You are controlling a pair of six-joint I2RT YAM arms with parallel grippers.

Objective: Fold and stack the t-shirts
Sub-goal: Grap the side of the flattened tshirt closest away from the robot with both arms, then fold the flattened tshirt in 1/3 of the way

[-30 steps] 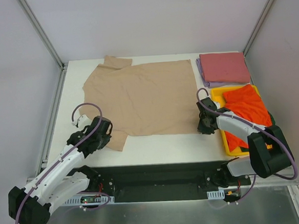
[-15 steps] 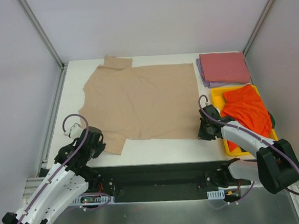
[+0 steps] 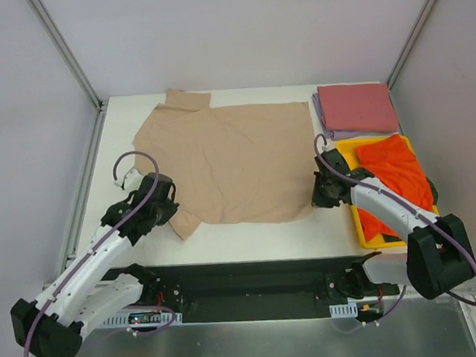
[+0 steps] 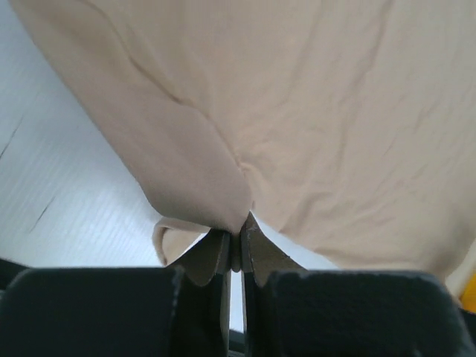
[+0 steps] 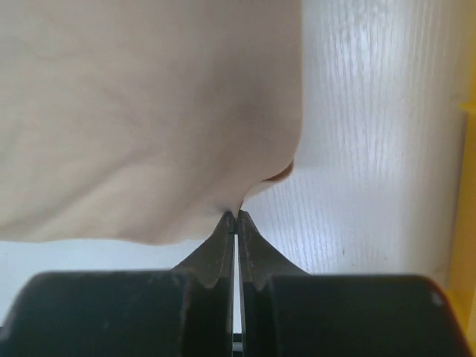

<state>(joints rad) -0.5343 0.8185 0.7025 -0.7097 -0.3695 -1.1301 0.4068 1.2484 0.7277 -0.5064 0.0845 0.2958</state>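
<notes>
Tan cloth fills most of a white table [image 3: 258, 236], seen from above. It is a beige t-shirt [image 3: 228, 159], spread flat, with one sleeve pointing to the far edge and the other lying at the near left. Two white and black robot arms reach in from the near edge.

On the near left, the left gripper [image 3: 171, 210] sits at the sleeve. Its wrist camera shows the two fingers pressed together on a pinch of the beige cloth, which rises from the table into a small peak and folds over on itself just beside the fingertips.

On the near right, the right gripper [image 3: 318, 195] sits at the bottom right corner of the same shirt. Its wrist camera shows the fingers closed tight on the very edge of the cloth, which hangs in a soft curve above the white table.

To the right of the beige shirt, at the far right corner of the table, a dusty pink-red shirt [image 3: 357, 107] lies folded into a neat rectangle on top of a folded lavender shirt [image 3: 337, 134], whose edges peek out on the left and near sides. Nearer the arms, a yellow tray [image 3: 359, 227] holds a crumpled bright orange-red shirt [image 3: 397, 175]. The right arm passes partly over the tray.
</notes>
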